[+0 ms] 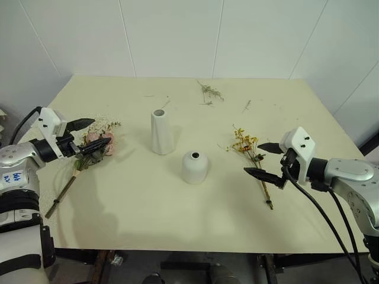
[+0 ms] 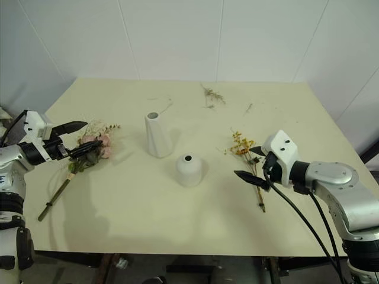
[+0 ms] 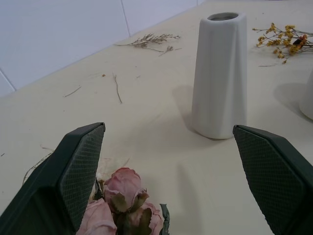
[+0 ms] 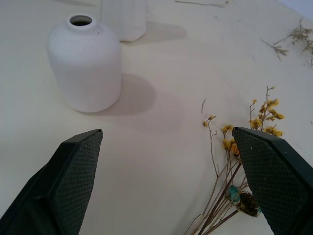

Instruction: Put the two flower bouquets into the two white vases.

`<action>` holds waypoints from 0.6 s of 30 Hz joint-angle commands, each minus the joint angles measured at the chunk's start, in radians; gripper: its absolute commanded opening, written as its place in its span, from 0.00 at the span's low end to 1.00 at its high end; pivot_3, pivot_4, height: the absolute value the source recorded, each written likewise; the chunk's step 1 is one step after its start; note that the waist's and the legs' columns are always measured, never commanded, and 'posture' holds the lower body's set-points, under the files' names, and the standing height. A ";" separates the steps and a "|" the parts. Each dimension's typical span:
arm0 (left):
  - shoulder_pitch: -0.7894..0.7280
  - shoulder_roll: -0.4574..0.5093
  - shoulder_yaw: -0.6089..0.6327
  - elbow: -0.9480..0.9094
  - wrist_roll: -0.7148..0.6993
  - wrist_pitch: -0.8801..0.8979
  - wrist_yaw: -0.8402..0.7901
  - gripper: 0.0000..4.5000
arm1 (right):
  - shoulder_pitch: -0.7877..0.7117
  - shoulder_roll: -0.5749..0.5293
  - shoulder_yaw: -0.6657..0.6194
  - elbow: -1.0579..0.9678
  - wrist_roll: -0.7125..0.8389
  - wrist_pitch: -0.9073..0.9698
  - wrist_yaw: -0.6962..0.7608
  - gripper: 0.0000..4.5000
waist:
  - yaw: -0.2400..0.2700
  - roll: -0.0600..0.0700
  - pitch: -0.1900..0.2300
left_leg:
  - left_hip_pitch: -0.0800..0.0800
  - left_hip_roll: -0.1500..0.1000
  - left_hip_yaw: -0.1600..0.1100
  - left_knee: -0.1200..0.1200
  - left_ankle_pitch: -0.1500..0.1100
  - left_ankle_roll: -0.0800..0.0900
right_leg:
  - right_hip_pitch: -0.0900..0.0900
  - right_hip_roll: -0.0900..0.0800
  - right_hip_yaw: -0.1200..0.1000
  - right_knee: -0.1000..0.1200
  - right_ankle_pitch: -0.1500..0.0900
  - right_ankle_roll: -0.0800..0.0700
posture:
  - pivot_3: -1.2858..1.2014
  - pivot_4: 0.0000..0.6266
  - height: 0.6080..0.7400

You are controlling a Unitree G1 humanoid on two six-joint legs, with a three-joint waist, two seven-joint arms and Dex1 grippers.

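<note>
Both pincers, left pincer (image 1: 86,135) and right pincer (image 1: 265,160), stand wide apart over the worktop (image 1: 195,213), each above its bouquet. Left wrist view: pink roses (image 3: 126,205) between my fingers, tall vase (image 3: 220,73) beyond. Right wrist view: yellow sprigs (image 4: 244,166) by one finger, round vase (image 4: 85,61) ahead. I'd drop lower and grip the stems, not the blooms.

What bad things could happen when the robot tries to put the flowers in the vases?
The short round vase has a tiny top hole, so the yellow bouquet, with its thin stems, might miss it or bend. The tall vase is slim and could tip if the pink rose bouquet bumps it. Dried bits may crumble in the open left gripper or right gripper.
</note>
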 commanded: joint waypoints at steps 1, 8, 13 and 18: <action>-0.022 0.017 0.023 -0.023 -0.020 -0.029 0.008 1.00 | -0.031 -0.002 -0.022 -0.001 0.003 -0.023 -0.007 1.00 | 0.000 0.000 0.000 | 0.000 0.000 0.000 0.000 0.000 0.000 | 0.000 0.000 0.000 0.000 0.000 0.000 | 0.52 0.24 1.00; -0.020 0.001 0.010 -0.033 -0.022 -0.020 -0.006 1.00 | -0.059 -0.010 -0.013 0.019 -0.014 -0.031 -0.007 1.00 | 0.002 0.000 0.000 | 0.000 0.000 0.000 0.000 0.000 0.000 | 0.000 0.000 0.000 0.000 0.000 0.000 | 0.52 0.24 1.00; -0.014 -0.010 0.017 -0.059 -0.042 -0.012 -0.024 1.00 | -0.047 -0.009 0.000 0.010 -0.027 -0.024 -0.015 1.00 | 0.003 0.000 0.000 | 0.000 0.000 0.000 0.000 0.000 0.000 | 0.000 0.000 0.000 0.000 0.000 0.000 | 0.52 0.24 1.00; 0.014 -0.002 0.033 -0.117 -0.097 0.032 -0.094 1.00 | -0.103 0.009 0.037 0.070 -0.078 -0.060 -0.033 1.00 | -0.002 0.000 0.000 | 0.000 0.000 0.000 0.000 0.000 0.000 | 0.000 0.000 0.000 0.000 0.000 0.000 | 0.52 0.24 1.00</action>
